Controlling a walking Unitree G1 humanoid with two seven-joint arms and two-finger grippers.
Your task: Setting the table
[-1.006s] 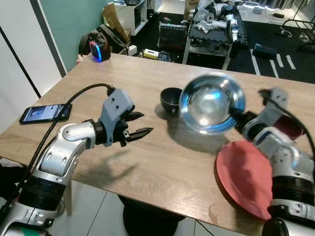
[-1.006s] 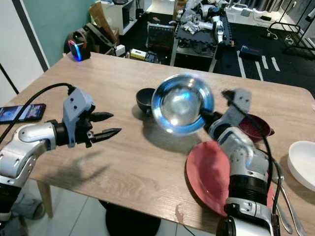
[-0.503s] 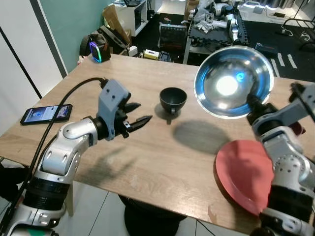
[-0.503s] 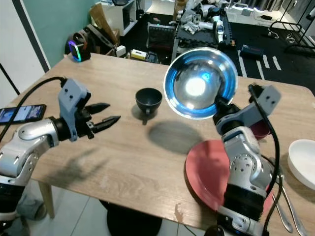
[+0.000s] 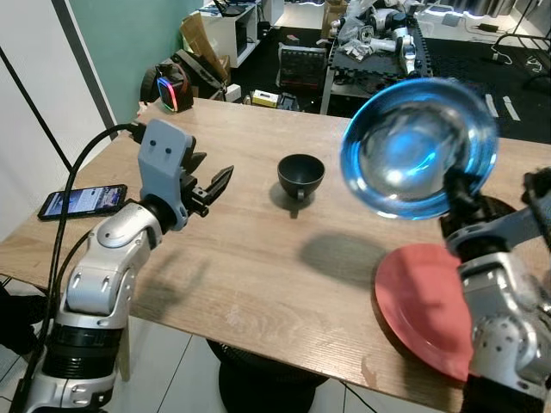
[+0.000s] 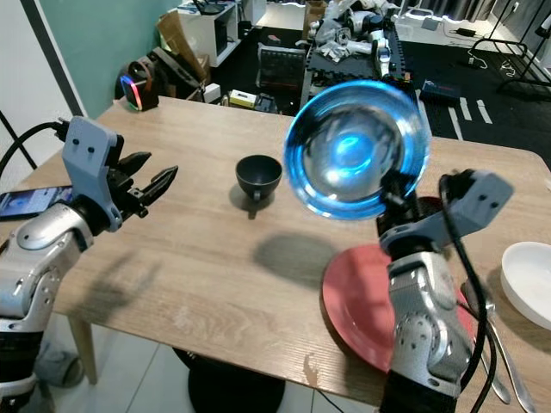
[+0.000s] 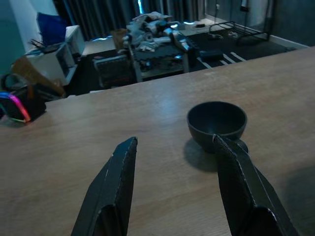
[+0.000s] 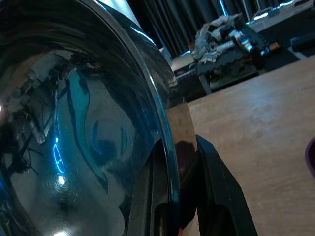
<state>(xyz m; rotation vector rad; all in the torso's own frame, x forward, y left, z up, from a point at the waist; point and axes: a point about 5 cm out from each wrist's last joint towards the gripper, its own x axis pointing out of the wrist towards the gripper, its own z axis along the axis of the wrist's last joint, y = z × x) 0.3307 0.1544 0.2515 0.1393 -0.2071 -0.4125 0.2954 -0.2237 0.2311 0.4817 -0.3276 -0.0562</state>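
Right wrist view is the one to look at: the right gripper (image 8: 184, 196) is pinched on the rim of the steel bowl (image 5: 419, 146), one black finger inside and one outside. A second ago that bowl hung low over the wooden table (image 5: 258, 258), almost over the black cup (image 5: 301, 175); now it's hoisted high and tipped so its mirrored inside faces us, above the red plate (image 5: 422, 305). To me that reads as the bowl being carried to its spot, not yet set down.

The left gripper (image 5: 209, 185) has pulled back toward the phone (image 5: 82, 200) side. Its fingers are spread apart with nothing between them, aimed at the cup from well apart.

Materials-wise: the bowl is thin polished metal, round and deep, throwing blue reflections, so probably slippery on that rim pinch. The cup is matte black, small and footed; it may have a handle, hard to tell at this blur. The plate is flat matte red, lying near the table edge. A white bowl (image 6: 529, 284) and some cutlery (image 6: 495, 335) sit far right.
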